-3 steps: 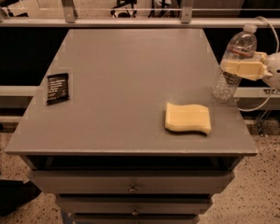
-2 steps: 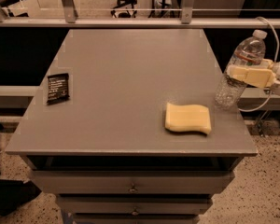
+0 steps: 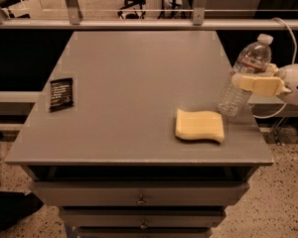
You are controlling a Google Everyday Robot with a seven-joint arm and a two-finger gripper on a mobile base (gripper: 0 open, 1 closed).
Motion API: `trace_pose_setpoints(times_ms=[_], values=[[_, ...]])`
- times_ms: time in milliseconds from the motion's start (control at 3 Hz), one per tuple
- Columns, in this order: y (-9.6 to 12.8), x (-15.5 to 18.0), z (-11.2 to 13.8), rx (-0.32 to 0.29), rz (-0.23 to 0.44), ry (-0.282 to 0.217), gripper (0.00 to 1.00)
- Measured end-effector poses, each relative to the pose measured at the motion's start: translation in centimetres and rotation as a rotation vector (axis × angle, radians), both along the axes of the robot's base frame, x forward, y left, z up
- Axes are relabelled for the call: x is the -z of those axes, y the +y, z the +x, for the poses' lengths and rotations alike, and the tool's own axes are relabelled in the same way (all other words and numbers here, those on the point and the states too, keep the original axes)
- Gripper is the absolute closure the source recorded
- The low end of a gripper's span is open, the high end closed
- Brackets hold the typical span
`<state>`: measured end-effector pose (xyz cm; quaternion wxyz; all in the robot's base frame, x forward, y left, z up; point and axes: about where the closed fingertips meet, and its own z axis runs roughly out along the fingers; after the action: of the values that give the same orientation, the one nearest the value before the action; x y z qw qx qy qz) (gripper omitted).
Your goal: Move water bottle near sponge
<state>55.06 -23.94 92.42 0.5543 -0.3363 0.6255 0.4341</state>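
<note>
I've got my cream-fingered gripper (image 3: 244,81) reaching in from the right, opening around the middle of the tall clear ribbed plastic water bottle (image 3: 232,97). The bottle is tilted, base low and left, white cap pointing up and right, at the grey table's (image 3: 139,68) right edge. The flat pale-yellow sponge (image 3: 199,125) lies near, down-left of the gripper. The small black packet (image 3: 61,93) lies far left.

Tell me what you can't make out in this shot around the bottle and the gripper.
Camera view:
- The gripper, at the right edge of the table, is opening around the tilted water bottle; its far finger is hidden behind the bottle.
- Bottle's base: touching the table or lifted, cannot tell.
- The arm: cut off by the right frame edge.
- Print on the black packet: too small to read.
</note>
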Motion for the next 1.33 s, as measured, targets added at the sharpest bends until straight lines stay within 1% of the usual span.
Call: trace_pose_setpoints(times_ms=[333,667,1000,1333], values=[[2.1,0.1,-0.2,-0.092,-0.039,-0.051,0.51],[3.8,0.3,-0.5,-0.187,-0.075,-0.114,0.2],[4.6,0.4,-0.7,-0.235,-0.088,-0.147,0.0],[4.8,0.5,-0.9,-0.268,-0.105,-0.174,0.0]])
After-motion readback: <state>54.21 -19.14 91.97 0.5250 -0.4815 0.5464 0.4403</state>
